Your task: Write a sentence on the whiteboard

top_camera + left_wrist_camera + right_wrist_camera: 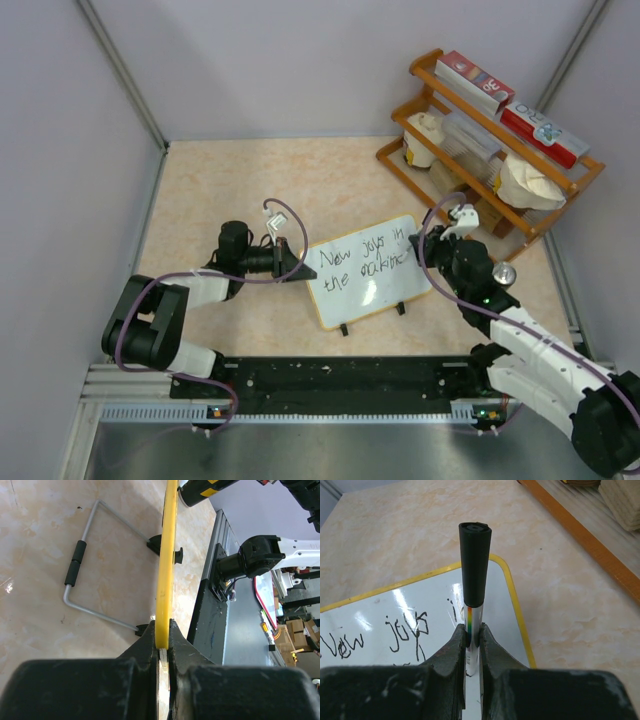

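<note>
Looking down from the top camera, we see the whiteboard (365, 272) at the centre of the frame on the beige bench (230, 190), turned at a slant, its two black feet along the lower edge. Black handwriting on it reads "New joys in", with a second line starting "the"; we cannot read the last word for certain. Our left hand (298, 264) is clamped on the board's left edge. In the left wrist view the yellowish frame runs edge-on upward from between the fingers (145, 645), and a bent wire stand (76, 562) reaches out to its left. Our right hand (443, 243), at the board's right end, grips a marker (473, 555), whose black end points up the middle of the right wrist view. A wooden rack (426, 61) stands at upper right.
</note>
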### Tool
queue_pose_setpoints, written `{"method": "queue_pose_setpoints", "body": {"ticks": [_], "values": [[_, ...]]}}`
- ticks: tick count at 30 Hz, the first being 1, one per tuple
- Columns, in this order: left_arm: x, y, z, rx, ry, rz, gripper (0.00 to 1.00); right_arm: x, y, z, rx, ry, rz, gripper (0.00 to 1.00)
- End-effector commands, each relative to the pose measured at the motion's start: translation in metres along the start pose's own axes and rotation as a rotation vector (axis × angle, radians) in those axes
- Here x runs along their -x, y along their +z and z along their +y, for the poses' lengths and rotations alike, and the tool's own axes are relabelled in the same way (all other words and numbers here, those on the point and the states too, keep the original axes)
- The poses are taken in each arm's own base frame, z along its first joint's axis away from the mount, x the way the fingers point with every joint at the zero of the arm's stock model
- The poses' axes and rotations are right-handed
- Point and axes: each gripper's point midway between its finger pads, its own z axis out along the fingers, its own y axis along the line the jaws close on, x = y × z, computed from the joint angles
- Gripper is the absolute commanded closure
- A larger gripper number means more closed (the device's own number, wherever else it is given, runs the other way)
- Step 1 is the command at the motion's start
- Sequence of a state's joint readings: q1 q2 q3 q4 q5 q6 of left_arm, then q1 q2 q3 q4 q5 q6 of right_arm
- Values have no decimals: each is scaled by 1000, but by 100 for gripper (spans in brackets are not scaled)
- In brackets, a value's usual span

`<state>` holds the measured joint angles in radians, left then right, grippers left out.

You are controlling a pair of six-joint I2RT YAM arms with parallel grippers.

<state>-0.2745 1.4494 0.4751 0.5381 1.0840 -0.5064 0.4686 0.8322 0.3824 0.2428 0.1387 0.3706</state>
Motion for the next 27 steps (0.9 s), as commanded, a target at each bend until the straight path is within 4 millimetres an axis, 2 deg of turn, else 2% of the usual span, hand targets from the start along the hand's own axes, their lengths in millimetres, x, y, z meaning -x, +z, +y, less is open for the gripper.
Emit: {"method": "queue_pose_setpoints", "body": {"ticks": [1, 9, 18, 27], "values": [[7, 2, 7, 15, 107, -20, 100, 29, 4, 0, -26, 7, -73, 100], [7, 2, 7, 15, 107, -20, 100, 43, 3, 4, -17, 15, -113, 100], [7, 2, 7, 15, 108, -20, 100, 46, 7, 8, -4, 19, -117, 100], [8, 2, 7, 15, 110, -21, 100, 22, 8, -2, -37, 9, -43, 100]]}}
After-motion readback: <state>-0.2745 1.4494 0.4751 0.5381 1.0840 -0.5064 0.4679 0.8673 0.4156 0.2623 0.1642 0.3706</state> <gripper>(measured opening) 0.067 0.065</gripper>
